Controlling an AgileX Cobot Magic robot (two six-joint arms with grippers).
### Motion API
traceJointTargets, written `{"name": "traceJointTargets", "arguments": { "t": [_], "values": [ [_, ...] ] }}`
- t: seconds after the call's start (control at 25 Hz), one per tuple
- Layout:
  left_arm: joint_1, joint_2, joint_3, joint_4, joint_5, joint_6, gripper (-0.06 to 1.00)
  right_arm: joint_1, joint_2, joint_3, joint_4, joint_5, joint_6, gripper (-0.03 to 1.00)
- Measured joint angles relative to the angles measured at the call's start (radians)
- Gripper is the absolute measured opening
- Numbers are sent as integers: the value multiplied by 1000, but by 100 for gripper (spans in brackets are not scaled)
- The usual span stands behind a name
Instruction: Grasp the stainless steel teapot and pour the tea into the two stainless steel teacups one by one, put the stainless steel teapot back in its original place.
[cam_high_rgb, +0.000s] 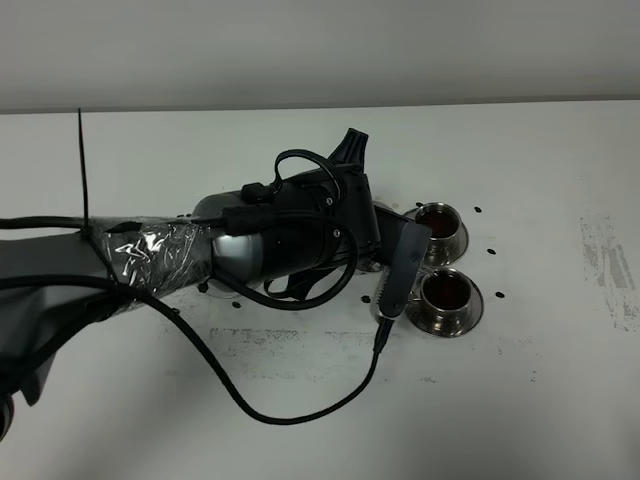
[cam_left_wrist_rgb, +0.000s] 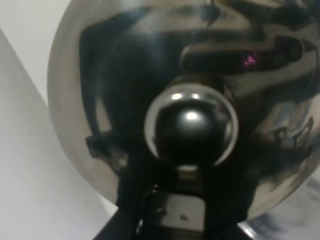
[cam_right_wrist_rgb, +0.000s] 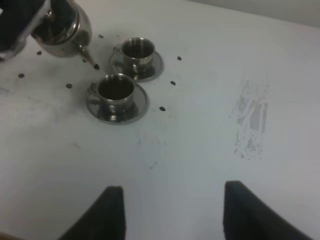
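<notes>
**Inspector:** Position of stainless steel teapot (cam_right_wrist_rgb: 62, 27)?

**Assistant:** On the far side of the two teacups from the right arm's camera. Its spout (cam_right_wrist_rgb: 87, 55) points down towards them, tip just short of the nearer teacup (cam_right_wrist_rgb: 116, 92). The lid knob (cam_left_wrist_rgb: 190, 125) fills the left wrist view.

**Inspector:** Hands?

**Assistant:** The left hand (cam_high_rgb: 392, 268) sits over the pot and hides it from above. Its fingers are pressed together, and I judge them clamped on the handle. The right hand (cam_right_wrist_rgb: 175, 210) is spread, holds nothing, and is well apart over bare counter (cam_right_wrist_rgb: 200, 125).

**Inspector:** Cups?

**Assistant:** Both hold dark tea (cam_high_rgb: 446, 290), including the farther teacup (cam_high_rgb: 440, 222).

**Inspector:** Finding?

**Assistant:** Pouring looks complete. The return falls to the left arm, drawing the pot away from the cups. It does not yet rest on its disc.
</notes>
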Motion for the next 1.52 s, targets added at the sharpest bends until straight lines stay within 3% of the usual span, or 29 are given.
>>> {"name": "traceJointTargets", "arguments": {
  "t": [0.16,0.28,0.48,0.6,0.8,1.2,1.52],
  "values": [
    [0,-33,0,-79,11,-145,18,0,0,0,0,0,0,43],
    [0,-65,0,-185,53,-296,18,0,0,0,0,0,0,43],
    [0,-114,0,-386,224,-471,18,0,0,0,0,0,0,43],
    [0,-129,10,-452,297,-516,18,0,0,0,0,0,0,43],
    [0,-137,100,-504,236,-525,18,0,0,0,0,0,0,43],
    [0,-137,212,-514,35,-535,18,0,0,0,0,0,0,43],
    [0,-137,230,-514,5,-566,18,0,0,0,0,0,0,43]
  ]
}}
